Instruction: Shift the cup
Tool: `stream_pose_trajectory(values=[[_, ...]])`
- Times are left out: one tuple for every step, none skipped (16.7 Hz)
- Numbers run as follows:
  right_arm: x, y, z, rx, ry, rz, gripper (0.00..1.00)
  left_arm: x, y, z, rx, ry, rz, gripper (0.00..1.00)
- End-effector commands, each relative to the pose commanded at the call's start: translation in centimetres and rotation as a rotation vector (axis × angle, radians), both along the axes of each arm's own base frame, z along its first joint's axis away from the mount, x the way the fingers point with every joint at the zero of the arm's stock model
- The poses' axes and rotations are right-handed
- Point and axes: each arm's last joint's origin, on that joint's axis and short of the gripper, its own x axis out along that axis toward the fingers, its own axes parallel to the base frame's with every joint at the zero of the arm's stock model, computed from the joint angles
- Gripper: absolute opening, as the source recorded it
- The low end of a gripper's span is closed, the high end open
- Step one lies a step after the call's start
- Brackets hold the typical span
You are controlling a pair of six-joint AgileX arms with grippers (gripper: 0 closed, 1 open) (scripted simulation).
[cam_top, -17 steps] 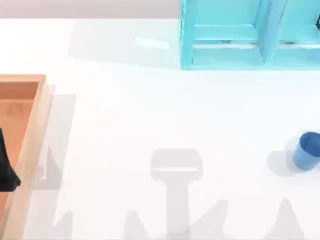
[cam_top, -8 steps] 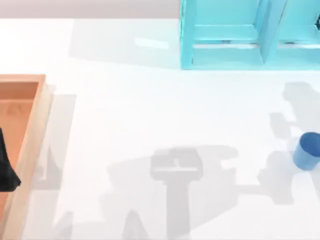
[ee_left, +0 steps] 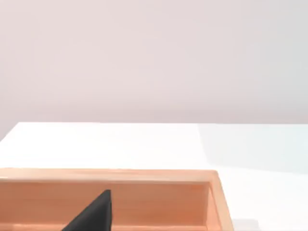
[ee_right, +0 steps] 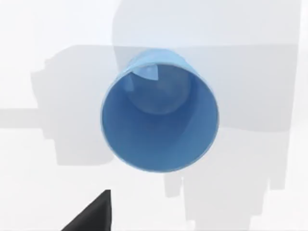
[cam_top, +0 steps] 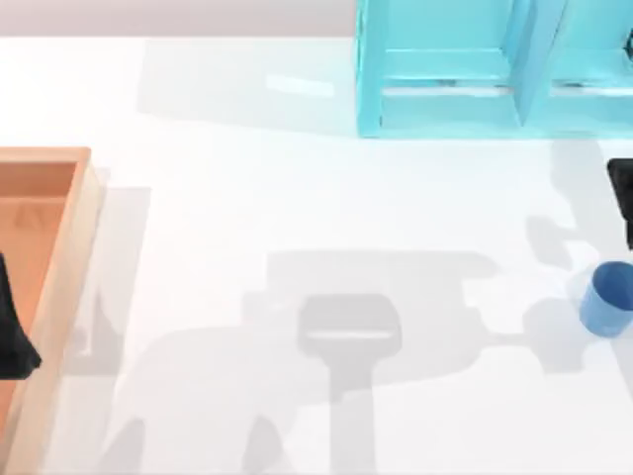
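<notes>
Blue cup is standing upright on the white table at the right edge of the top view, a little below mid-height, well apart from everything else. Right arm's gripper is showing as a dark shape at the right edge of the top view, just above the cup and not touching it; whether that claw is released or clenched I cannot tell. From the right wrist view the camera is looking straight down into the cup, open mouth up, rim round, pale interior floor visible; a single dark fingertip is poking in at the lower left of that frame, clear of the cup. Turquoise shelf is sitting along the upper right of the top view. Wooden tray is lying at the left edge, lower half of the frame. Left arm's gripper is hanging over the tray's interior at the far left edge; its grip cannot be told either. Left wrist view is showing the tray's far wall with a dark fingertip in front of it. Grey arm shadows are lying across the table's lower middle.
</notes>
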Motion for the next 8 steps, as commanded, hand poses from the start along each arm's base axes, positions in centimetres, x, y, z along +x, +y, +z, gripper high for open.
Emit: stream_pose_trajectory(values=[[0.0,0.0,0.0,0.0,0.0,0.0,1.0,0.0,0.0,0.0,0.0,0.0,0.0,1.0],[0.0,0.0,0.0,0.0,0.0,0.0,1.0,0.0,0.0,0.0,0.0,0.0,0.0,1.0],[0.0,-0.2,0.0,0.0,-0.002,-0.005,1.0,0.0,0.0,0.0,0.0,0.0,0.0,1.0],[0.0,-0.2,-0.1,0.0,-0.001,-0.004,1.0,0.0,0.0,0.0,0.0,0.0,0.0,1.0],[0.0,-0.1,-0.5,0.0,0.002,-0.002,1.0,0.0,0.0,0.0,0.0,0.0,0.0,1.0],[0.0,-0.1,-1.2,0.0,0.004,-0.001,1.0,0.0,0.0,0.0,0.0,0.0,0.0,1.0],[0.1,-0.1,-2.1,0.0,0.005,0.0,1.0,0.0,0.0,0.0,0.0,0.0,0.0,1.0],[0.2,0.0,-3.2,0.0,0.002,0.0,1.0,0.0,0.0,0.0,0.0,0.0,0.0,1.0]])
